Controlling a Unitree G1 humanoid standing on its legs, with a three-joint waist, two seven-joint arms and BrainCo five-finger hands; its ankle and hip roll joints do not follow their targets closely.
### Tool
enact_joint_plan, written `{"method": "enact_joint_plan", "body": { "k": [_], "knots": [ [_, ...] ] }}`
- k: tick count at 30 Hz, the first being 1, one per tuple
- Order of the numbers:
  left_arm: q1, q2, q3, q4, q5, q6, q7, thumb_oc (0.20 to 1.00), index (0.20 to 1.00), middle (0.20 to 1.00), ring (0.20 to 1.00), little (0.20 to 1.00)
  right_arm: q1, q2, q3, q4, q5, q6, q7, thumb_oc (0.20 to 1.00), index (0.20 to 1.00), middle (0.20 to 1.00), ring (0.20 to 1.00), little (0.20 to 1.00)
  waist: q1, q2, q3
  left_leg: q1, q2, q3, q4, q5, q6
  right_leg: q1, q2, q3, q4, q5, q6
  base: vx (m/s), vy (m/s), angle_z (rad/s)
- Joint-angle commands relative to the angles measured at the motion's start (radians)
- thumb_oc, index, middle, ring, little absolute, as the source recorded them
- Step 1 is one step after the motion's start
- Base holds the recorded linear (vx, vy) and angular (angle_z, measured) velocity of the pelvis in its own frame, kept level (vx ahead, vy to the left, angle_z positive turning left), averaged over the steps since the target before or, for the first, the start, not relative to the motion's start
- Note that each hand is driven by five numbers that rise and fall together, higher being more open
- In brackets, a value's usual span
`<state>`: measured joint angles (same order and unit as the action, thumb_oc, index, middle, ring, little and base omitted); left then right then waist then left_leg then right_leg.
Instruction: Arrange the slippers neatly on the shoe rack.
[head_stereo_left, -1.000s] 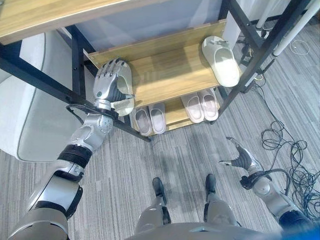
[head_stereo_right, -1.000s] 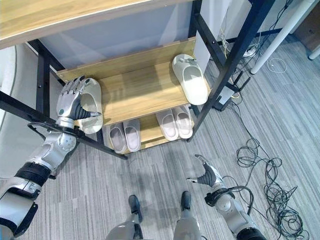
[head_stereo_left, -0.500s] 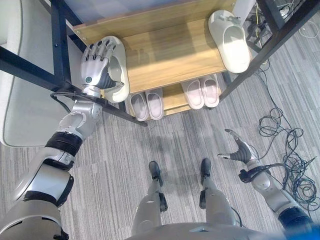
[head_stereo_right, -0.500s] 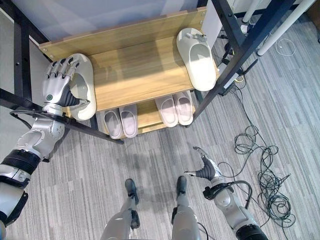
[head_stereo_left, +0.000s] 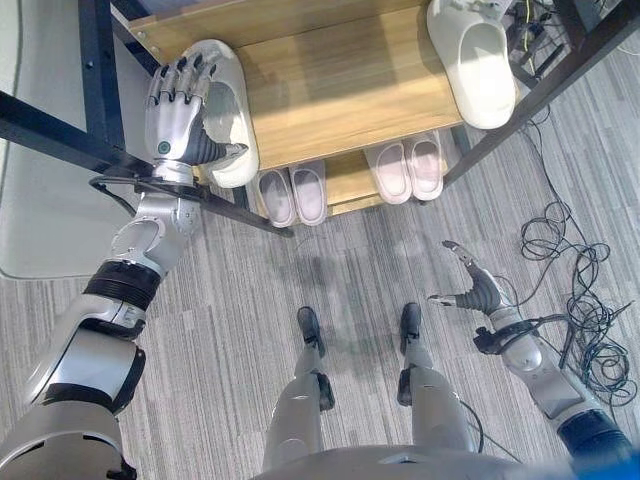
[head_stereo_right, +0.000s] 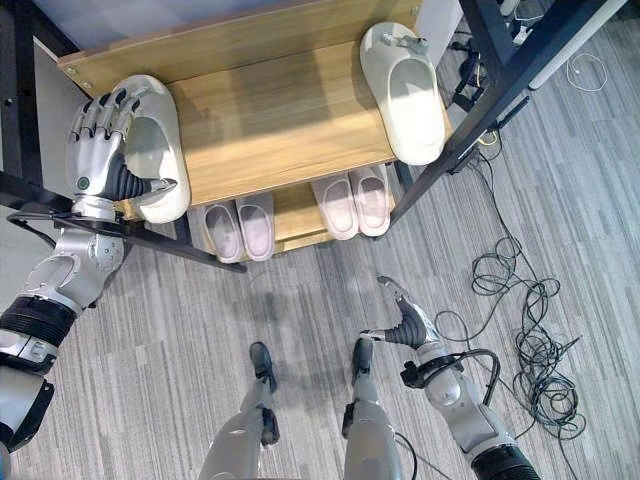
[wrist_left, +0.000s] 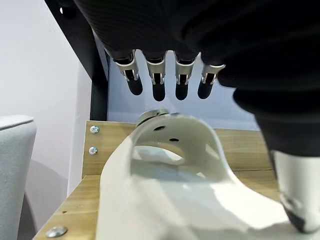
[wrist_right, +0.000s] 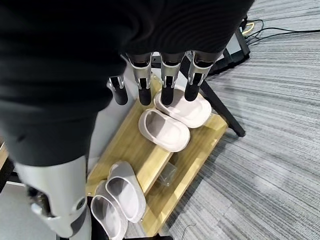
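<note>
**On the rack's left edge: seating the cream slipper**

On the middle shelf (head_stereo_left: 340, 90) of the shoe rack (head_stereo_right: 440, 170), the left hand (head_stereo_left: 175, 110) lies over one cream slipper (head_stereo_left: 228, 110) at the shelf's left end. Its fingers reach straight along the slipper toward the toe, and its thumb hooks round the slipper's inner side near the heel, but the slipper is not pinched between thumb and palm. The left wrist view shows the slipper's strap (wrist_left: 172, 137) below the extended fingertips (wrist_left: 157, 85). The matching cream slipper (head_stereo_right: 405, 90) sits at the far right end of the same shelf, well apart. Two pale pink pairs (head_stereo_right: 240, 225) (head_stereo_right: 355, 200) rest on the bottom shelf.

The right hand (head_stereo_right: 405, 322) hangs idle over the grey floor (head_stereo_left: 250, 330), fingers spread and relaxed.

My judgement: the left-end slipper's heel looks close to the front lip, so it wants sliding further in, and probably toward its partner so the pair sits together. Keeping the sole flat on the wood and any thumb grip light should stop it twisting; the black upright (head_stereo_left: 95, 75) beside the wrist leaves little room to swing.
</note>
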<state>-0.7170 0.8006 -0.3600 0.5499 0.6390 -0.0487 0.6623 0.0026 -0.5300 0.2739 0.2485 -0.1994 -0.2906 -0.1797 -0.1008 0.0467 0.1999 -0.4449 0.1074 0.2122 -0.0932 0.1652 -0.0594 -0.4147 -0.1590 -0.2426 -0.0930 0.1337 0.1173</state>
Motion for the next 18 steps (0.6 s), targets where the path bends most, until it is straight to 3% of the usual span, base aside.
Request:
{"method": "enact_joint_plan", "body": {
  "k": [1, 10, 18],
  "knots": [
    [-0.074, 0.108, 0.07, 0.147, -0.018, 0.045, -0.006, 1.0, 1.0, 1.0, 1.0, 1.0, 0.031, -0.025, -0.037, -0.08, 0.031, -0.048, -0.002, 1.0, 1.0, 1.0, 1.0, 1.0, -0.017, -0.022, -0.04, -0.022, -0.051, -0.071, 0.006, -0.076, -0.021, -0.009, 0.008, -0.089, 0.006, 0.009, 0.051, 0.0, -0.03, 0.0],
    [-0.067, 0.145, 0.114, 0.091, -0.029, 0.048, 0.013, 1.0, 1.0, 1.0, 1.0, 1.0, 0.057, -0.021, -0.055, -0.082, 0.036, -0.043, 0.002, 1.0, 1.0, 1.0, 1.0, 1.0, -0.016, -0.014, -0.043, -0.018, -0.052, -0.08, 0.006, -0.081, -0.017, -0.01, 0.007, -0.092, 0.006, 0.006, 0.051, 0.0, -0.004, 0.0],
    [-0.047, 0.14, 0.16, -0.074, -0.005, 0.042, -0.013, 1.0, 1.0, 1.0, 1.0, 1.0, 0.063, 0.003, -0.06, -0.061, 0.048, -0.026, 0.008, 1.0, 1.0, 1.0, 1.0, 1.0, -0.012, -0.021, -0.043, -0.004, -0.055, -0.093, 0.006, -0.088, -0.015, 0.001, 0.002, -0.085, 0.006, 0.006, 0.052, 0.0, -0.002, 0.03]
  ]
}}
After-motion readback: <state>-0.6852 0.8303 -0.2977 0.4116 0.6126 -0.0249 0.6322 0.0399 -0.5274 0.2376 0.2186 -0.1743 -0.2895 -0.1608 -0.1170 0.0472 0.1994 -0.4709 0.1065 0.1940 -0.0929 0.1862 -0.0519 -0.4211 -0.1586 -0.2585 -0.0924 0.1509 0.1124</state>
